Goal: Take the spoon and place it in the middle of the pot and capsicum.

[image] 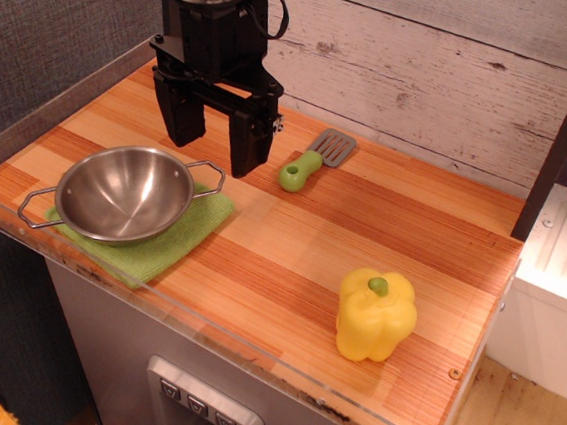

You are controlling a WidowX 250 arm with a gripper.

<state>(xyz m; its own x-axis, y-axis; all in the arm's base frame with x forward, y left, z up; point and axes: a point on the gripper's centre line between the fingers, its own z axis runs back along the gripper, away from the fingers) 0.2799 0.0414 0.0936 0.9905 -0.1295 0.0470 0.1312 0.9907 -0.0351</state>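
Capsicum (376, 315): yellow, lobed, green stem on top; stands upright on the near right part of the wooden table (363, 220), well apart from everything else.
Green cloth (165, 238): lies flat near the left front edge, partly under the pot.
Pot (125, 193): shiny steel bowl with two thin wire loop handles, resting on the cloth; inside looks empty; one handle points to the near left, the other toward the far right.
Middle ground: bare striped wood lies between the pot and the capsicum.
Gripper (214, 129): black, its two fingers spread apart and pointing down, holding nothing; it hangs just behind the pot's far rim, left of the spoon and not touching it.
Spoon (316, 161): lies flat on the table toward the back, lime-green handle end nearer the camera, grey slotted head pointing to the far right; just beside the gripper's right-hand finger, well apart from the capsicum.
Back wall (447, 78): whitewashed planks behind the table.
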